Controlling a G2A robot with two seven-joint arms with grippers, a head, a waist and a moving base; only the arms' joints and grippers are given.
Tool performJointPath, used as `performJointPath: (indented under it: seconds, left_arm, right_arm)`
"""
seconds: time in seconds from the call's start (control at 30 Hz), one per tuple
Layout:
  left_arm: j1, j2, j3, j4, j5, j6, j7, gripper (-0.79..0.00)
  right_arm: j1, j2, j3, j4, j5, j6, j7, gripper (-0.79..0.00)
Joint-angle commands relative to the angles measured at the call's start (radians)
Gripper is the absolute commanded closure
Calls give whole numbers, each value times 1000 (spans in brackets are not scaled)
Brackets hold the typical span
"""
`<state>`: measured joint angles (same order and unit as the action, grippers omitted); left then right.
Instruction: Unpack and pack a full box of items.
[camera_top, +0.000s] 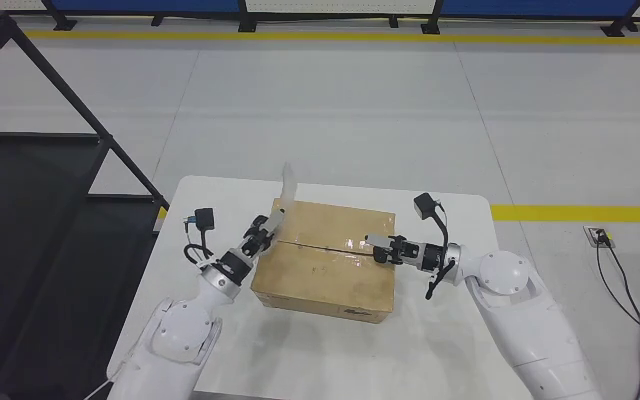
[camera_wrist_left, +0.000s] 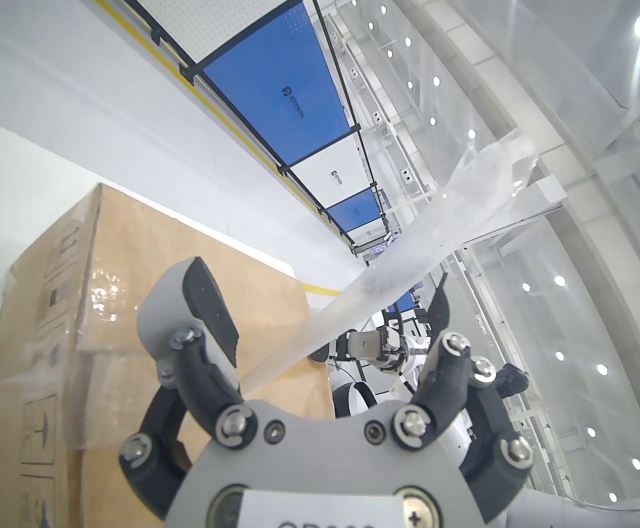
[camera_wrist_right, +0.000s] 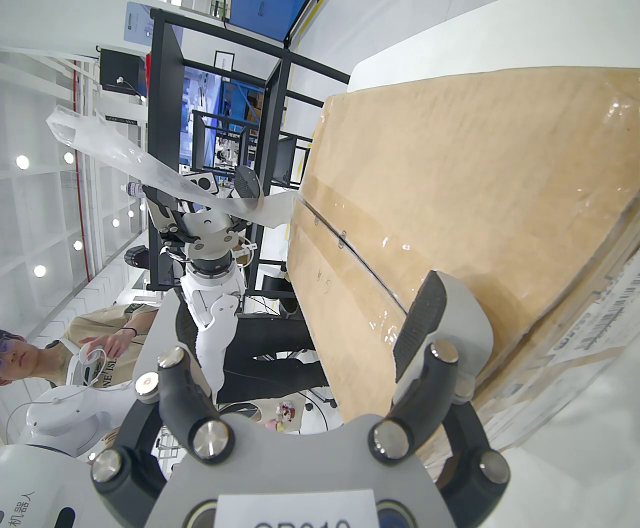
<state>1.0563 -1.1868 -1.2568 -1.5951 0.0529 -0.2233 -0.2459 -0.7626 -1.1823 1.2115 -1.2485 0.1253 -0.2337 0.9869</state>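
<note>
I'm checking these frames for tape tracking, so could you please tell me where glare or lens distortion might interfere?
Top view: small glints on the clear tape along the box seam. Left wrist view: ceiling lamps shine around the see-through peeled strip, and ceiling beams bow. Right wrist view: glints along the taped seam and near the box's edge.

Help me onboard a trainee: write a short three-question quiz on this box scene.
1. Fill in: the right gripper, by the top of the box, is ____ (open or shut).
2. The loose tape strip passes between the fingers of: A) left gripper; B) right gripper; C) neither.
3. True or false: the box's top flaps stand raised open.
Key: 1 open; 2 A; 3 false.
</note>
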Motion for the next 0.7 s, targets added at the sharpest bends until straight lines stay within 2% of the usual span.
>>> performJointPath:
  seconds: [0.0, 0.3, 0.67]
  left_arm:
    - [-8, -3, 11, 9, 2, 1, -4, -785]
    - [-25, -14, 45, 29, -7, -3, -27, -785]
    - [-11, -16, 11, 14, -61, -24, -52, -785]
  right_arm:
    - [0, 0, 0, 0, 0, 0, 0, -785]
    - [0, 0, 0, 0, 0, 0, 0, -785]
    - [0, 0, 0, 0, 0, 0, 0, -785]
